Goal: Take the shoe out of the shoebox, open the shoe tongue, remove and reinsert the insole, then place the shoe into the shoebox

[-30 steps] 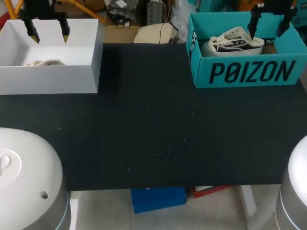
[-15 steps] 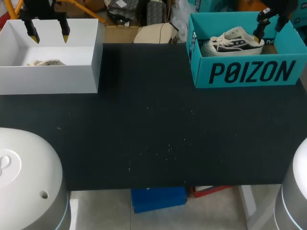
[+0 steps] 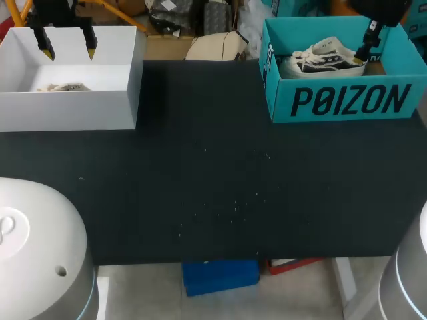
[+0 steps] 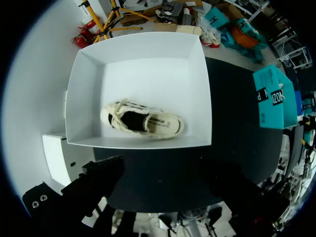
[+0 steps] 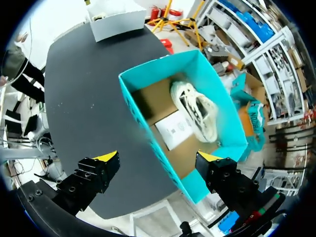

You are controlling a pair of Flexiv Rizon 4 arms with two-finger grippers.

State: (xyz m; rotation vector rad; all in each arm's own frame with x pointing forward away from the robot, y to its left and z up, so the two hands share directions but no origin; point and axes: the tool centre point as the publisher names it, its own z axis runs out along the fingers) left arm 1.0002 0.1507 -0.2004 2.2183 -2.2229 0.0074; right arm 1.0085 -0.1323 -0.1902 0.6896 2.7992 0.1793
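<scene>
1. Left gripper (image 3: pixel 67 47): fingers apart, nothing between them. It hangs over the white box (image 3: pixel 73 110). A second shoe (image 4: pixel 143 121) lies on the box floor straight ahead of the fingers. Its long axis runs roughly parallel to the line joining the two fingers.

2. Right gripper (image 5: pixel 158 159): yellow tips spread wide, holding nothing. It hangs above the teal shoebox (image 3: pixel 333 100), whose near wall passes between the tips in the right wrist view.

3. The shoe (image 3: pixel 323 59) rests inside the teal shoebox, on its floor. It lies ahead of the right gripper, offset toward one finger and not centred between the tips. No finger touches it.

4. Long axis: the shoe lies along the box's longer side. Relative to the right gripper it sits oblique, closer to crossing the tip-to-tip line than following it.

5. Assessment: the right arm is the nearer arm for the extraction step. The coming move appears to need a sideways shift to centre the shoe between the tips, then a descent into the box.
</scene>
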